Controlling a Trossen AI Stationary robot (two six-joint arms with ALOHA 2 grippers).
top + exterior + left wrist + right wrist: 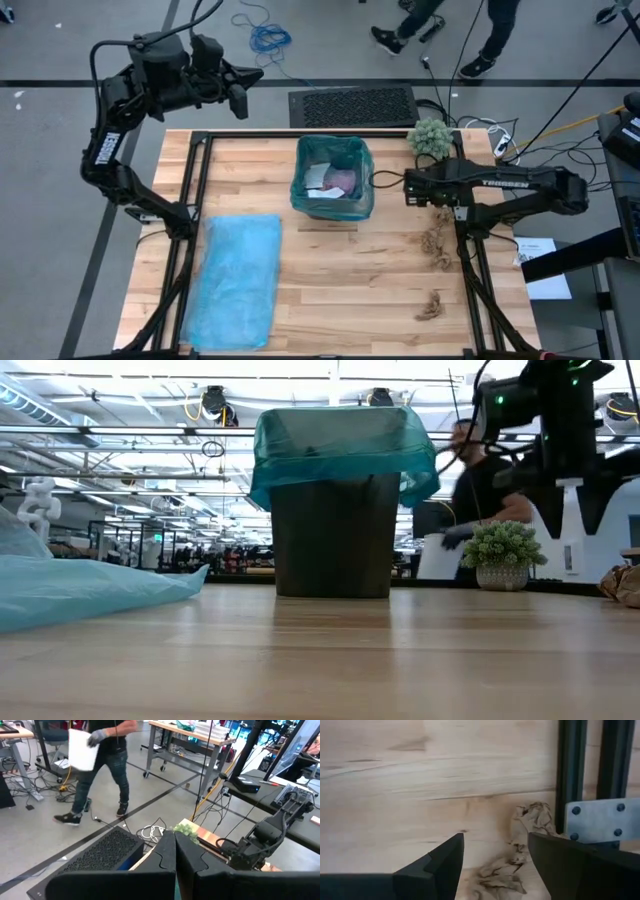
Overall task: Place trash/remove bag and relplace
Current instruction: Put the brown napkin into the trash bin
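A dark bin [332,205] lined with a teal bag [340,445] stands mid-table with white and pink trash [330,182] inside. Brown paper wads [435,243] lie on the table beside the right frame rail, another [430,305] nearer the front edge. My right gripper [495,857] points down above the table, open, with a brown wad [527,832] showing below and between its fingers, apart from them; the low view shows this gripper [570,510] clear of the table. My left gripper [175,842] is raised off the table's far left corner, shut and holding nothing.
A flat blue bag [238,280] lies on the table's near left. A small potted green plant [430,136] sits at the far right. Black frame rails [572,775] run beside the wads. A person [102,765] walks beyond the far edge.
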